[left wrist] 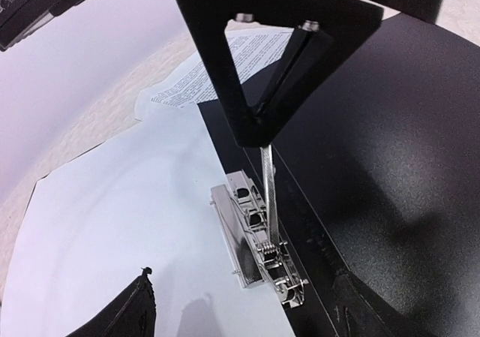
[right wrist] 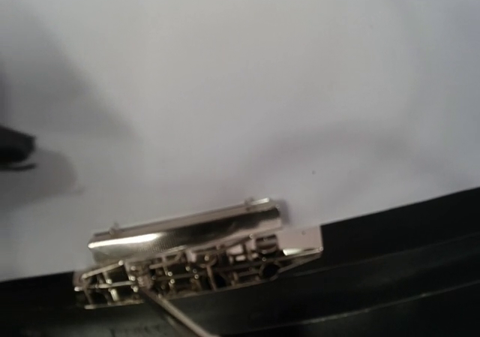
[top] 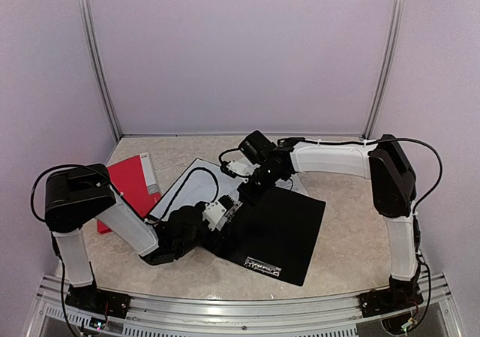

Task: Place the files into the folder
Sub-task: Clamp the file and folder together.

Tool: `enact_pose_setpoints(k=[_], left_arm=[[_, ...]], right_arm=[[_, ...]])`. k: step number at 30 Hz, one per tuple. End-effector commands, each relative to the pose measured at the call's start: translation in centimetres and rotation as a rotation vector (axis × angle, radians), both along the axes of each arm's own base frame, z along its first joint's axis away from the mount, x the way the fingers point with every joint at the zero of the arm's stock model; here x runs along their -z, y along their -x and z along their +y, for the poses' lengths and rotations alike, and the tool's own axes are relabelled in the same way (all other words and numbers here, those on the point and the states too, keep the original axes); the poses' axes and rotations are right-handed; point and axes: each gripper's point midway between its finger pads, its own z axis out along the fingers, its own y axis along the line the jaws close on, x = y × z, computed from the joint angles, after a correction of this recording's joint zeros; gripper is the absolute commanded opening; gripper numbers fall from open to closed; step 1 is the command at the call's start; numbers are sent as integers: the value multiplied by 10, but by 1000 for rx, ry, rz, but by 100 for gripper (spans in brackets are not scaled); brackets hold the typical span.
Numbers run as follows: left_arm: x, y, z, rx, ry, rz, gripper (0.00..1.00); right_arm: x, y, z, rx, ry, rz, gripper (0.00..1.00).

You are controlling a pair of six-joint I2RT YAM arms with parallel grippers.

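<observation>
left tool (left wrist: 244, 275) spread | right tool (left wrist: 255, 123) pinching clip lever (left wrist: 268, 194) | files (left wrist: 135, 224) partly cut off

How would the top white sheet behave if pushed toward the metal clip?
The white sheet looks thin and lies flat, so it would probably buckle rather than slide. Its edge meets the metal clip, so it may catch there.

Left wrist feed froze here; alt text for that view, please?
The shut right gripper holds the lever of the metal clip raised on the open black folder. A blank white sheet lies beside the clip, a printed sheet beyond it; the left gripper hangs open above.
</observation>
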Motion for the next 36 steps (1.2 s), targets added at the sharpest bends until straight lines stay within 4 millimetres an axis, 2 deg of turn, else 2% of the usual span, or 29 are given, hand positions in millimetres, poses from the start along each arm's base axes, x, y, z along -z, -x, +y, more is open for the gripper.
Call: enact_pose_setpoints(k=[1, 5, 11, 14, 25, 36], left_arm=[[10, -2, -12, 48, 15, 72, 77], [19, 4, -17, 73, 29, 118, 74], [31, -3, -14, 51, 25, 151, 68], [34, -6, -11, 46, 28, 170, 62], [47, -13, -8, 15, 18, 228, 59], [63, -14, -5, 12, 35, 279, 41]], right_arm=[[-4, 1, 10, -11, -25, 14, 0], [-5, 0, 11, -12, -25, 10, 0], [-3, 0, 12, -14, -22, 16, 0], [-3, -1, 12, -14, -23, 14, 0], [-1, 1, 13, -15, -21, 22, 0], [1, 3, 15, -13, -28, 33, 0]])
